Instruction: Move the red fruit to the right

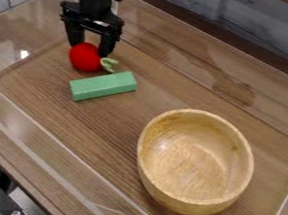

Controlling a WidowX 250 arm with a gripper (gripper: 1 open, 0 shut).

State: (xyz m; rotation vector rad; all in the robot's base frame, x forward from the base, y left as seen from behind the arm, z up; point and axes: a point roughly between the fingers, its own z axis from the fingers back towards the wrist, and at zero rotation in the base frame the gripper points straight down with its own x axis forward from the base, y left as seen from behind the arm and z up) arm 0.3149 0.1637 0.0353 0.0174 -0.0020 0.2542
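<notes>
The red fruit (pixel 82 57) is a small ball with a light-green leaf on its right side, lying on the wooden table at the upper left. My black gripper (pixel 87 43) hangs just above and behind it, fingers spread open on either side of the fruit's top. Nothing is held between the fingers. The fruit's upper edge is partly hidden by the fingertips.
A green rectangular block (pixel 103 86) lies just right of and in front of the fruit. A large wooden bowl (pixel 195 160) stands at the lower right. Clear plastic walls (pixel 24 22) ring the table surface.
</notes>
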